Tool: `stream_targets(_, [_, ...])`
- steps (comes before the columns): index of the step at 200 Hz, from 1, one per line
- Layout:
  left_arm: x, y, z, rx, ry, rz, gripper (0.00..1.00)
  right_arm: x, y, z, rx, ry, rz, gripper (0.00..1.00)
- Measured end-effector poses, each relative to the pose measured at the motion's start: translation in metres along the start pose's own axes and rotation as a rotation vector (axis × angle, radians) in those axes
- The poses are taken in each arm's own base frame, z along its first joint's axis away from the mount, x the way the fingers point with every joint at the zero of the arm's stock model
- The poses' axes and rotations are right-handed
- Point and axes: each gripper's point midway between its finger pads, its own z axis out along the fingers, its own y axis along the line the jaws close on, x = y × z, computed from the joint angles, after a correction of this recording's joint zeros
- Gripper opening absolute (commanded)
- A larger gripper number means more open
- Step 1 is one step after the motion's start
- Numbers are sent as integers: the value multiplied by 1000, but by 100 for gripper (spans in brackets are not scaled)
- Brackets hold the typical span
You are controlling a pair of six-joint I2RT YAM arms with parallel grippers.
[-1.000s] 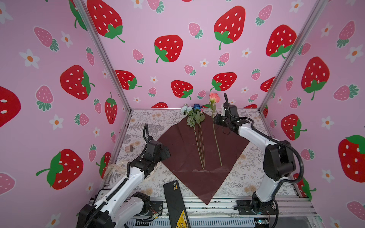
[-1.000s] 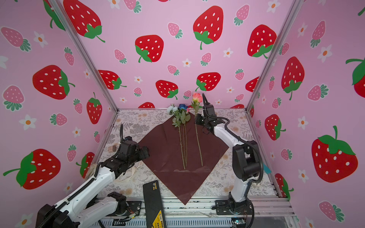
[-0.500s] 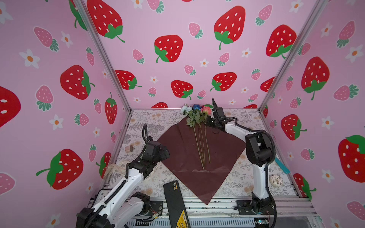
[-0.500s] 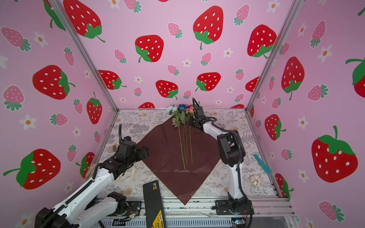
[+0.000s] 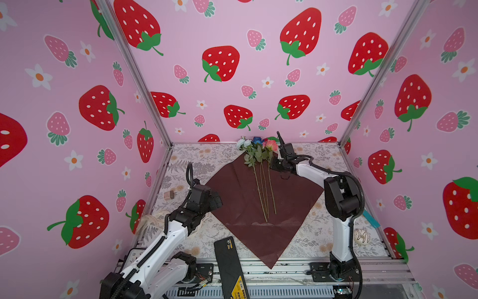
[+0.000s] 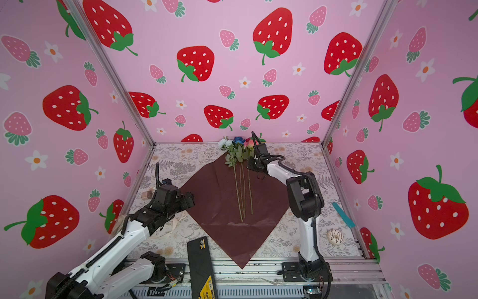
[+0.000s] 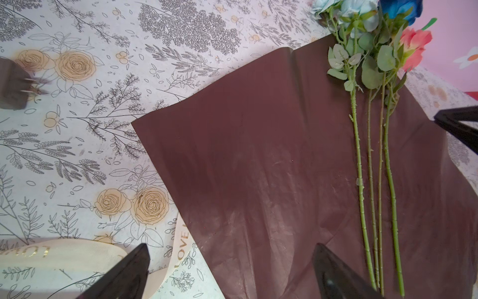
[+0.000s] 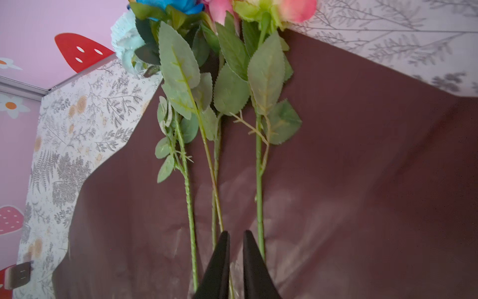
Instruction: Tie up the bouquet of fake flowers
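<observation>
The flowers (image 5: pixel 262 181) lie flat on the dark red paper (image 5: pixel 238 207). The paper is spread open like a diamond on the table (image 5: pixel 196 155). In both top views the green stems lie side by side down the middle of the paper, close together. The blooms point at the back wall and stick out past the paper's far corner. The left wrist view shows four stems of the flowers (image 7: pixel 358 155) on the paper (image 7: pixel 258 155). They have pale blue, dark blue and pink blooms and lots of leaves.

The right gripper (image 5: pixel 274 165) is at the far end of the paper, just beside the leaves, on the right of the stems. In its own wrist view the right gripper (image 8: pixel 236 239) is low over the paper (image 8: pixel 362 181). Its two black fingers (image 8: pixel 254 264) are nearly together, with only a thin gap. Stems run right by the tips. I cannot tell if one is pinched.

The left gripper (image 5: pixel 214 200) is at the paper's left corner. In its wrist view its fingers (image 7: pixel 124 274) are spread wide and hold nothing.

A cream ribbon (image 7: pixel 64 256) with gold letters lies on the table just beside that edge of the paper. A black box (image 5: pixel 229 264) lies at the front, and a donut (image 5: pixel 362 235) sits at the front right.
</observation>
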Motion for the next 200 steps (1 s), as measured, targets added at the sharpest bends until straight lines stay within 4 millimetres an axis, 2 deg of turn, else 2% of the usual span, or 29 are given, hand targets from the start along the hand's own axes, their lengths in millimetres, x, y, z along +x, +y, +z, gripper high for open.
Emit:
stream_targets(39, [4,4,6,-22,23,-49,97,35,-12,-32,4,49,-5,26])
stream_targets(67, [11,5,12,-19,64,-102,96,78,-25,-49,9,116,-1,31])
stream_targets(97, [25,3,20,-11,142,-148,97,128,-35,-62,-3,196,17,41])
stream_targets(135, [47,1,25,3,237,-203,98,182,-29,-65,-39,292,12,50])
stream_targets(178, [77,7,28,6,326,-247,98,197,-5,-61,-108,315,-20,51])
stream_targets(200, [82,8,28,8,341,-259,98,199,2,-54,-126,328,-22,51])
